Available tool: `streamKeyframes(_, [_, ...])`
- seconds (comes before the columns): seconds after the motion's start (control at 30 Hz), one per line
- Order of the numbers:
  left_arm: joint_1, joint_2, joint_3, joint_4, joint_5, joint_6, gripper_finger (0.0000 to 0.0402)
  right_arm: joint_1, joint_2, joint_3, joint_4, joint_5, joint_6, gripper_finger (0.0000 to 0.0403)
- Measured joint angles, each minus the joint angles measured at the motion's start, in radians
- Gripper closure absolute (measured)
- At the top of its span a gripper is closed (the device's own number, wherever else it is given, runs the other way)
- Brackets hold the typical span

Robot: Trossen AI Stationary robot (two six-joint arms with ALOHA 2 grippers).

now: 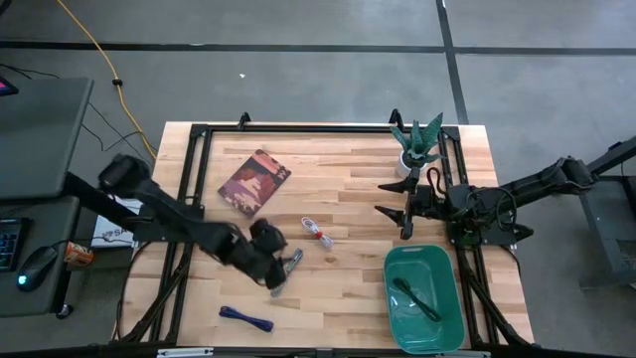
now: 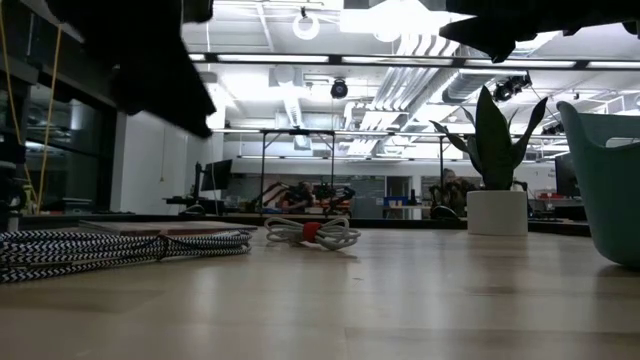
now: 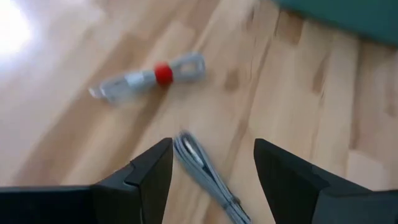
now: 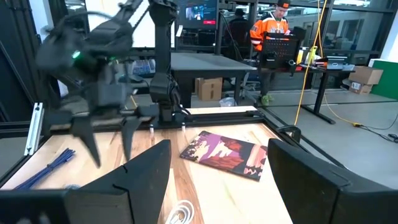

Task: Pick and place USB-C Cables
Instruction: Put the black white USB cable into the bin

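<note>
My left gripper hangs with jaws part open, straddling the silver-grey cable, which lies flat on the table near its centre; its long axis runs diagonally. My right gripper waits, part open, above the table near the plant pot

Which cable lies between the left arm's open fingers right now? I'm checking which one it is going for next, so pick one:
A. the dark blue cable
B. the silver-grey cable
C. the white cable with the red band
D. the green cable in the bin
B: the left wrist view shows the silver-grey cable in the gap between the left gripper fingers, while the white cable with the red band lies farther off on the table.
</note>
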Motion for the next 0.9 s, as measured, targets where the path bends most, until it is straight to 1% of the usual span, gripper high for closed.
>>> streamKeyframes(0.23, [-0.033, 0.196, 0.046, 0.012, 0.0, -0.091, 0.0198, 0.0, 0.0, 0.0, -0.001, 0.0, 0.0, 0.0144])
streamKeyframes(0.37, [-0.033, 0.271, 0.047, 0.043, 0.006, -0.13, 0.0198, 0.0, 0.0, 0.0, -0.008, 0.0, -0.001, 0.0144])
streamKeyframes(0.5, [-0.033, 0.323, 0.047, 0.057, 0.033, -0.147, 0.0198, 0.0, 0.0, 0.0, -0.008, 0.0, -0.001, 0.0144])
streamKeyframes(0.6, [-0.034, 0.34, 0.051, 0.058, 0.029, -0.147, 0.0198, 0.0, 0.0, 0.0, -0.009, 0.0, 0.0, 0.0144])
streamKeyframes(0.9, [-0.033, 0.333, 0.05, 0.053, 0.059, -0.13, 0.0199, 0.0, 0.0, 0.0, -0.01, 0.002, 0.0, 0.0144])
